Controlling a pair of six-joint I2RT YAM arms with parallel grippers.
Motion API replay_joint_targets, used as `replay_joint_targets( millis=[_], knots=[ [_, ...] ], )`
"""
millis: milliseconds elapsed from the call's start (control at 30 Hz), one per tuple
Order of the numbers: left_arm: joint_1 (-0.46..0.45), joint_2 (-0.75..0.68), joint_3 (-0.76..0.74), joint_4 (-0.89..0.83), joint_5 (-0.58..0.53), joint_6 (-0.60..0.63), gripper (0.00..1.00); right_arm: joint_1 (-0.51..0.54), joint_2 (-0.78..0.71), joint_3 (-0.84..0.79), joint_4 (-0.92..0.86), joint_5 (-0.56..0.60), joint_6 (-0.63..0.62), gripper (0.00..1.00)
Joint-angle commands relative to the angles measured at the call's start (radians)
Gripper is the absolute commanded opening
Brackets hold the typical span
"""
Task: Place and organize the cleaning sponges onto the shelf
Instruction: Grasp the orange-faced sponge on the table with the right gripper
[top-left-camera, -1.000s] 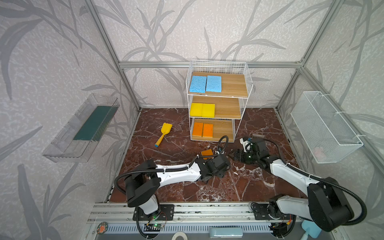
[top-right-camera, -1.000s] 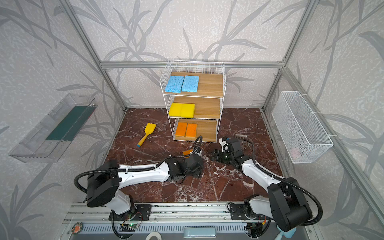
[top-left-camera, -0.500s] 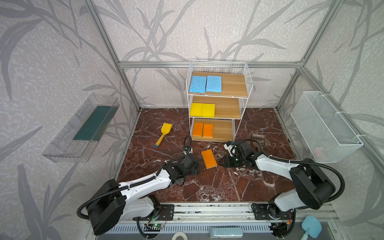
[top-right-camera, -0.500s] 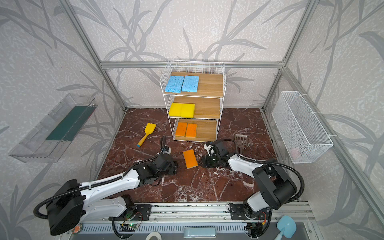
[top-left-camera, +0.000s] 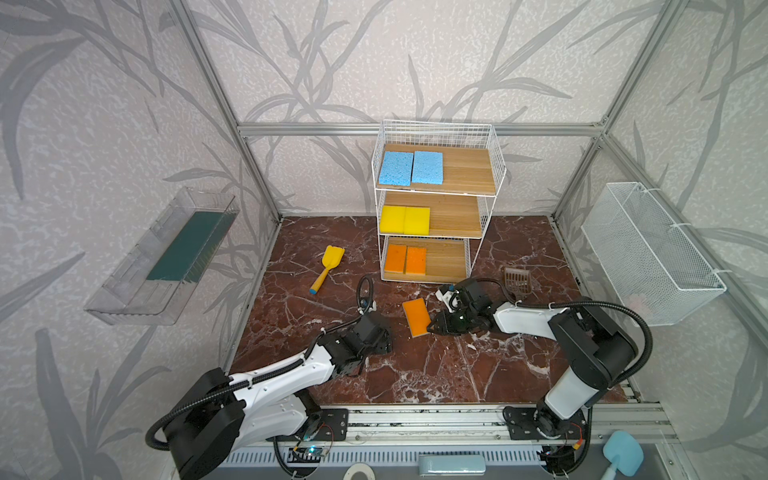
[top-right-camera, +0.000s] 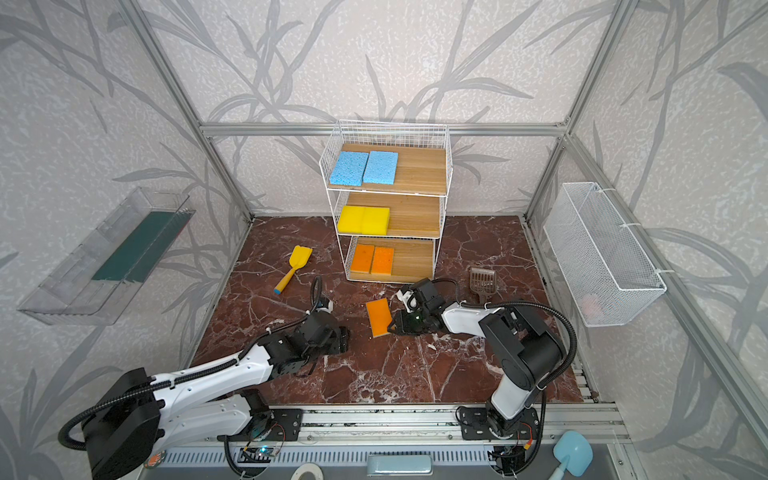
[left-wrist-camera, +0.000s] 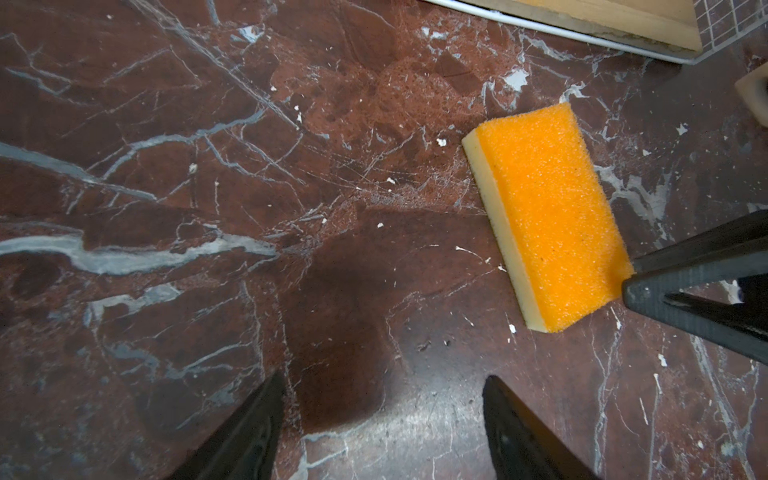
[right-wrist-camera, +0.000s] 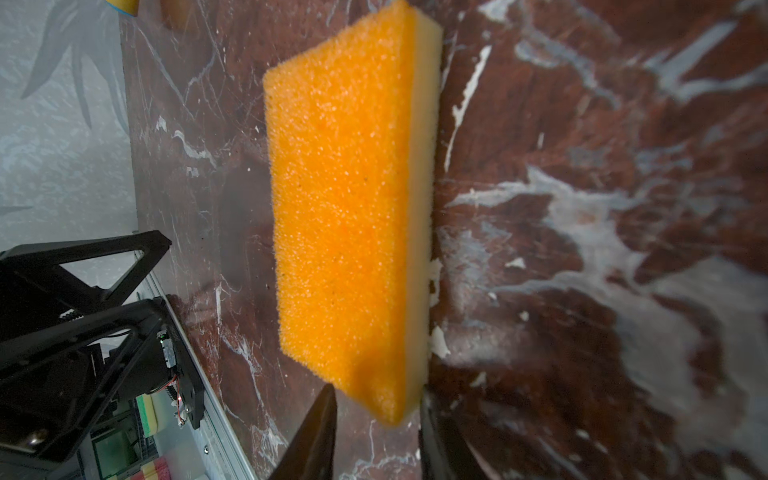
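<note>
Now orange sponge (top-left-camera: 417, 317) end not yet pinched, R claw (top-left-camera: 430, 328) (floor).

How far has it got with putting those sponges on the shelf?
Mostly done: on the shelf, two blue sponges lie on the top board, two yellow sponges on the middle, two orange sponges on the bottom. In hand: the last orange sponge lies on the floor with the right jaws around one corner; a clamp is not clear. The left jaws stand open and empty. Remaining: setting it on the shelf.
</note>
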Motion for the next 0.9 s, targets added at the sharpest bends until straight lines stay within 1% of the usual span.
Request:
replay_joint_targets(
  millis=[0,167,233,300,367,533,700,867],
  knots=[
    [0.008,0.011,-0.006,0.022,0.002,-0.011,0.77,0.008,0.038,0.022,0.018,-0.017,0.003,0.3],
    [0.011,0.022,-0.007,0.029,0.006,-0.012,0.77,0.009,0.035,0.019,0.017,0.001,0.003,0.23],
    [0.011,0.022,-0.009,0.03,0.009,-0.014,0.76,0.009,0.027,0.016,0.018,0.011,0.003,0.18],
    [0.011,0.02,-0.012,0.03,0.009,-0.017,0.76,0.008,0.019,0.01,0.014,0.033,0.001,0.16],
    [0.011,0.019,-0.012,0.03,0.009,-0.017,0.76,0.009,-0.021,0.0,0.007,0.064,-0.004,0.11],
    [0.012,0.022,-0.011,0.032,0.01,-0.015,0.76,0.009,-0.123,-0.053,0.019,0.152,-0.012,0.04],
    [0.014,0.034,-0.008,0.04,0.017,-0.014,0.76,0.007,-0.228,-0.119,0.07,0.245,0.012,0.01],
    [0.013,0.042,-0.01,0.052,0.024,-0.013,0.76,0.008,-0.276,-0.171,0.177,0.303,0.04,0.01]
  ],
)
